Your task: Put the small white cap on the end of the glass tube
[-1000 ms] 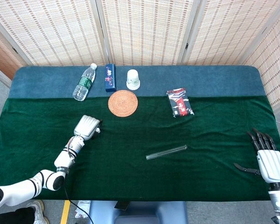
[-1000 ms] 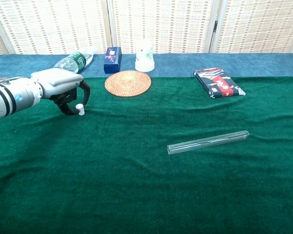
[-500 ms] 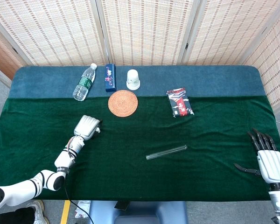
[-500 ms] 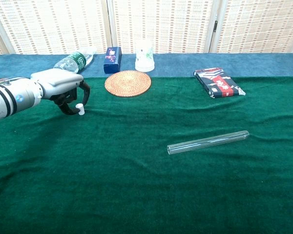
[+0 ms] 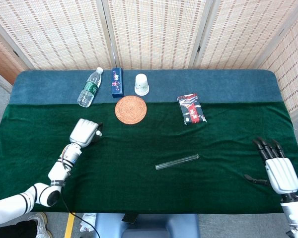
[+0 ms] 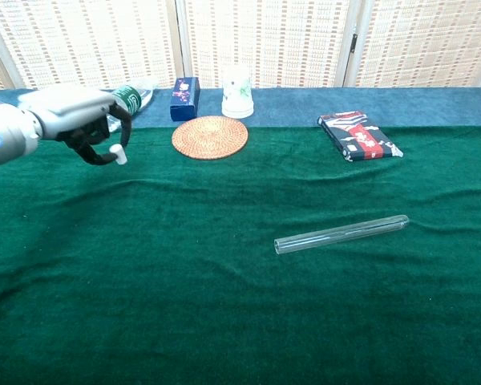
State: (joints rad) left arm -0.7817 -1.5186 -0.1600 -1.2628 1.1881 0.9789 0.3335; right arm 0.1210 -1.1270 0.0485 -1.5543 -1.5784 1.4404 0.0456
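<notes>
My left hand [image 5: 85,132] is lifted above the green cloth at the left and pinches the small white cap [image 6: 120,154] between its fingertips; the head view shows the cap [image 5: 98,133] as a white speck at the hand's right edge. In the chest view this left hand [image 6: 80,120] has its fingers curled around the cap. The glass tube [image 5: 177,161] lies flat on the cloth right of centre, well apart from both hands, and the chest view shows the tube [image 6: 341,233] with its open end to the left. My right hand [image 5: 275,166] hovers at the far right with its fingers spread and nothing in it.
Along the back lie a water bottle [image 5: 90,88], a blue box [image 5: 117,82], a white cup [image 5: 141,84], a round woven coaster [image 5: 130,109] and a red-and-black packet [image 5: 191,108]. Woven screens stand behind the table.
My left hand has risen off the cloth, taking the white cap with it. The right hand has moved slightly up and inward. The tube has not moved.
</notes>
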